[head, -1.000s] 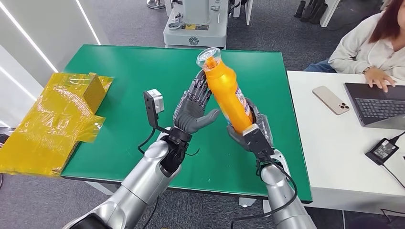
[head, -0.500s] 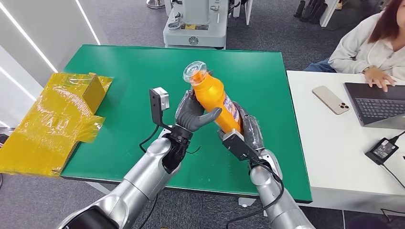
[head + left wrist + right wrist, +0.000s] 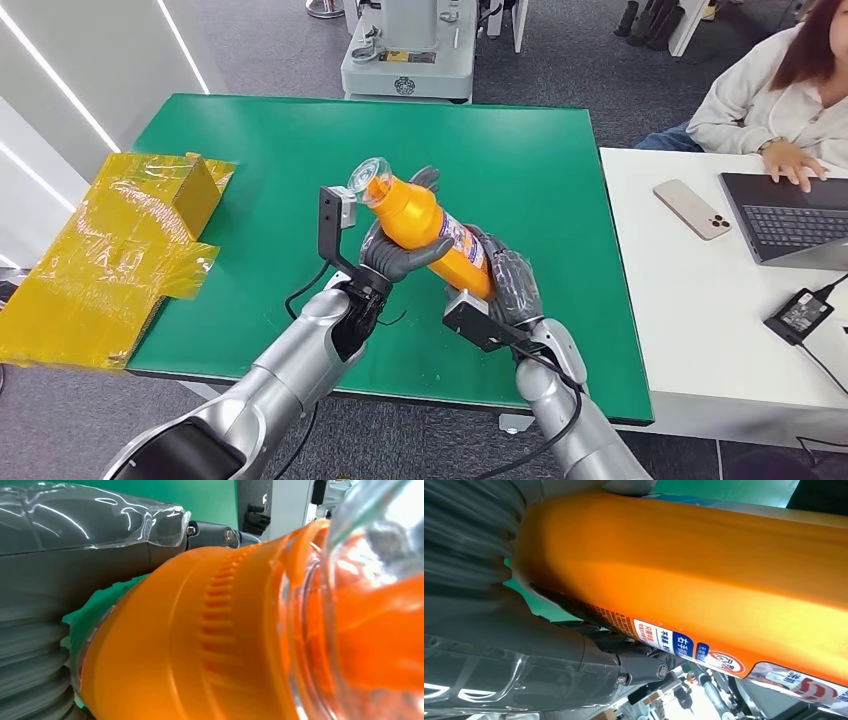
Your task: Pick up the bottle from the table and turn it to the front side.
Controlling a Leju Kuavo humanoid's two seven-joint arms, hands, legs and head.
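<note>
**Orange bottle held in both hands above the green table**

The right hand (image 3: 505, 285) grips the lower body of the orange bottle (image 3: 425, 225), its fingers wrapped around the labelled part; in the right wrist view the bottle (image 3: 704, 565) lies along the palm, with a strip of printed label on its underside. The left hand (image 3: 400, 248) is open under the bottle's upper part, thumb at the near side and fingertips showing past the far side near the neck. In the left wrist view the ribbed orange shoulder (image 3: 200, 645) and the clear cap (image 3: 370, 605) sit right against the hand.

The bottle is clear of the table (image 3: 250, 140), tilted, its clear cap (image 3: 368, 181) pointing up and toward the robot's left, its base low in the right hand.

On the table's left edge lies a box wrapped in yellow film (image 3: 120, 255), overhanging the side. To the right stands a white table (image 3: 700, 330) with a phone (image 3: 693, 210), a laptop (image 3: 790, 218) and a black power adapter (image 3: 802, 315). A person (image 3: 775, 85) in a light top sits there, one hand at the laptop. Beyond the green table stands a grey machine base (image 3: 407, 55).
</note>
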